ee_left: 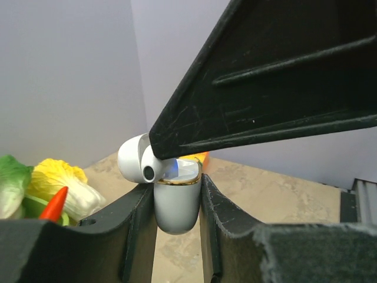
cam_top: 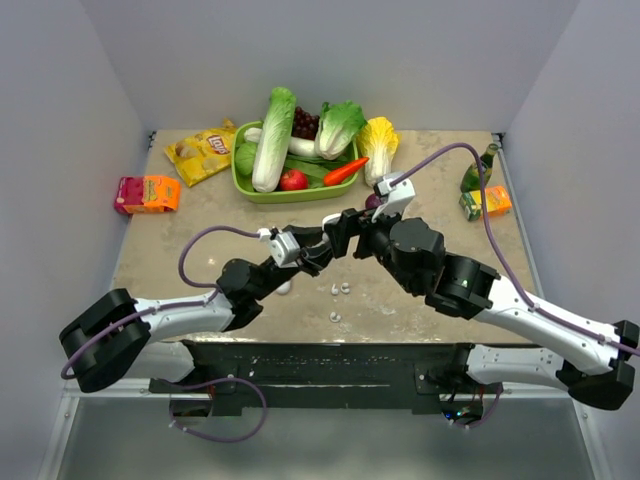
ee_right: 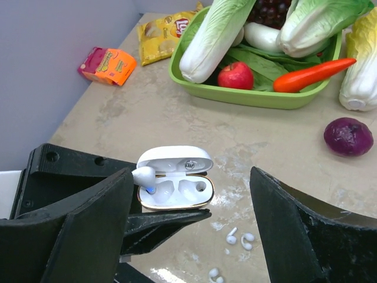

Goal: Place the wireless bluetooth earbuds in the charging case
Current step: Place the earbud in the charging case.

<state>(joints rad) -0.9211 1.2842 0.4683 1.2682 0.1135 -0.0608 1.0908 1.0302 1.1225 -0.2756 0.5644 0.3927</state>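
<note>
My left gripper (ee_left: 175, 186) is shut on the white charging case (ee_left: 175, 203) and holds it upright above the table with its lid (ee_right: 175, 159) open. One earbud (ee_right: 144, 175) sits tilted at the left end of the case (ee_right: 177, 190), its stem in the left slot; the right slot is empty. The earbud also shows in the left wrist view (ee_left: 152, 168). My right gripper (ee_right: 191, 177) hangs open just above the case, its left finger (ee_right: 88, 218) beside the earbud. In the top view the two grippers (cam_top: 318, 252) (cam_top: 347, 226) meet at mid-table.
Small white pieces (ee_right: 238, 237) (cam_top: 340, 289) lie on the table below the case. A green basket (cam_top: 245, 185) of vegetables stands behind, with a purple onion (ee_right: 349, 136), a chips bag (cam_top: 203, 152), an orange packet (cam_top: 147, 193), a bottle (cam_top: 478, 168) and a juice box (cam_top: 485, 202).
</note>
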